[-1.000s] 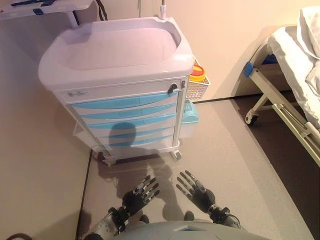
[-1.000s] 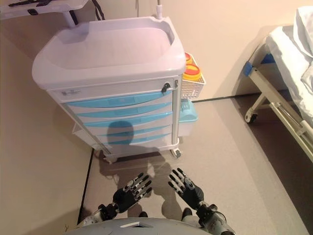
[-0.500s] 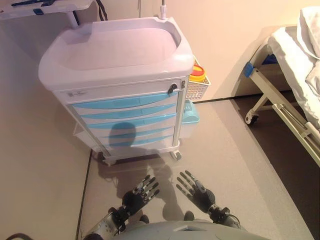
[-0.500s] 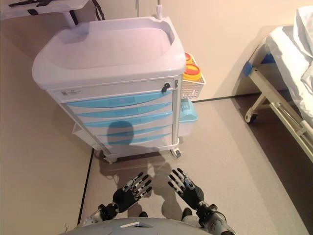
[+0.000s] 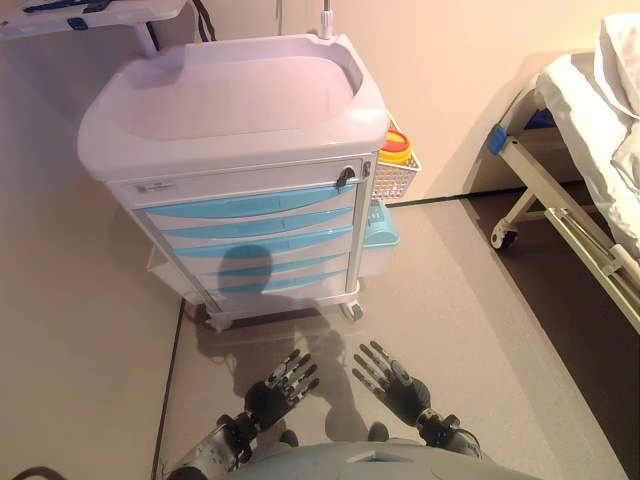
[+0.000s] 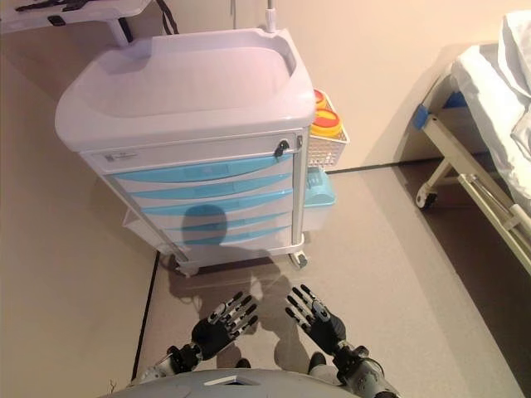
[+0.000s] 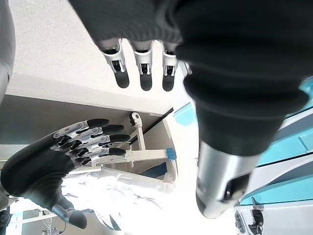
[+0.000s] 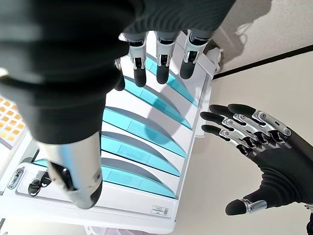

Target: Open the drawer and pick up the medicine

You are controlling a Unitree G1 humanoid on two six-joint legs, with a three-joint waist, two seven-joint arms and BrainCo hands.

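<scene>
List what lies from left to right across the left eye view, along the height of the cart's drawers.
Medical cart with closed blue drawers → white wire basket holding yellow-lidded containers → bare wall and floor → bed frame with a caster wheel → white bedding.

There is one medical cart [image 5: 232, 110] with five blue drawers [image 5: 255, 226], all closed. On its side hangs one wire basket [image 5: 396, 178] and one blue bin [image 5: 381, 238]. One hospital bed [image 5: 585, 150] stands at the right.
</scene>
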